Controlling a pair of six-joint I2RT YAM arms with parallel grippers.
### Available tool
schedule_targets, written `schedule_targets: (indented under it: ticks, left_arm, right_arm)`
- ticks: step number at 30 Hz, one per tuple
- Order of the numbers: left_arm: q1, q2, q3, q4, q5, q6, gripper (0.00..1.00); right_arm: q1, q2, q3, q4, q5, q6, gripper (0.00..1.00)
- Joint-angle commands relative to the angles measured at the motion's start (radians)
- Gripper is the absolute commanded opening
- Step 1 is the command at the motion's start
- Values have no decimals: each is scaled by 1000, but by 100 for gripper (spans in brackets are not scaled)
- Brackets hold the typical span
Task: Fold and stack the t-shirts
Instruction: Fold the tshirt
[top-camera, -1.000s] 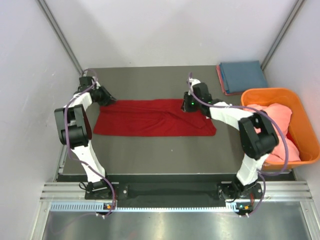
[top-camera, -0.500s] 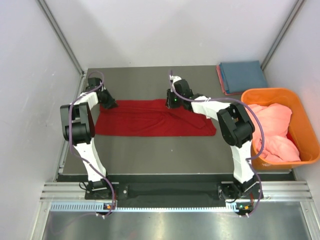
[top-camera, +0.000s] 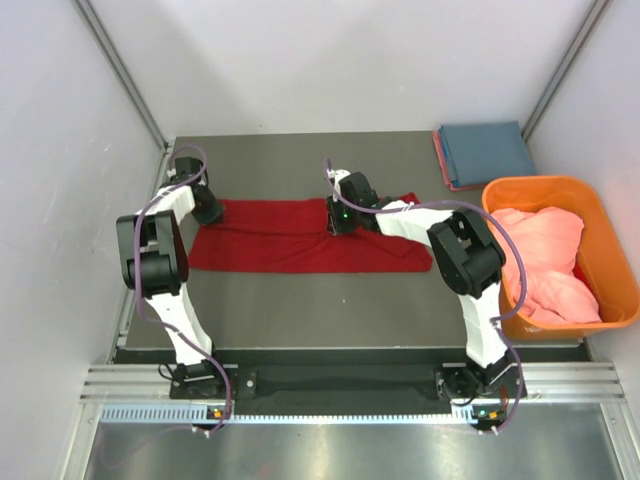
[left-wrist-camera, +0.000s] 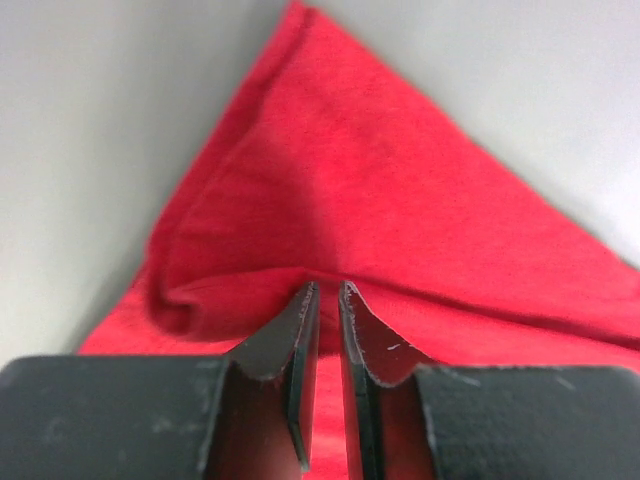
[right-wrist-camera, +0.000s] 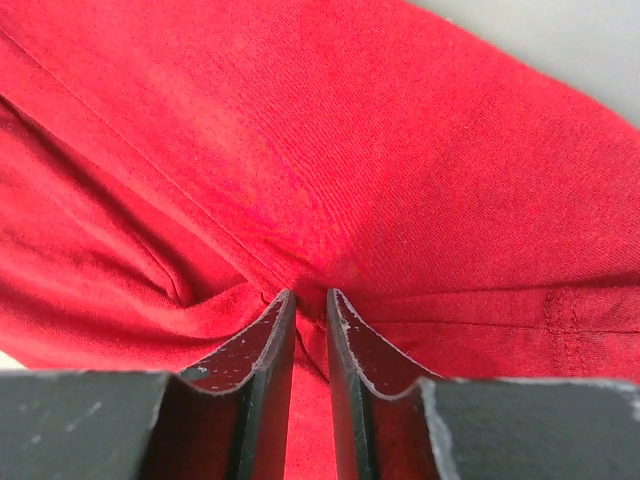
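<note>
Red t-shirt (top-camera: 280, 248) lies flattened as a long band across the middle of the table (top-camera: 300, 310), with its long edges parallel to the table's near edge. The left gripper (left-wrist-camera: 327, 288) is nearly shut and empty, over the shirt near the far left corner. The right gripper (right-wrist-camera: 310, 295) is slightly open and empty, over the middle of the shirt. Table surface shows beyond both long edges. The folded blue t-shirt (top-camera: 487, 150) and orange tub (top-camera: 540, 184) sit close together, to the right.
</note>
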Motion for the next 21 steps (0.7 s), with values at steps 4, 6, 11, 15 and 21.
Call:
schedule_targets:
  ticks: [4, 6, 11, 15, 21]
  left_arm:
    - [1, -76, -1, -44, -119, 28, 19]
    - [4, -70, 5, -65, -153, 29, 19]
    - [14, -53, 11, -109, -239, 26, 19]
    - [37, -47, 14, -126, -251, 20, 19]
    - [56, -32, 88, -128, -208, 57, 22]
  right_arm:
    - [17, -55, -5, -14, -14, -22, 20]
    - [17, -66, 0, -17, -15, -18, 20]
    - [20, -86, 12, -22, -17, -11, 20]
    - [20, -90, 15, -23, -17, -3, 21]
    - [20, -100, 31, -45, -8, -9, 22]
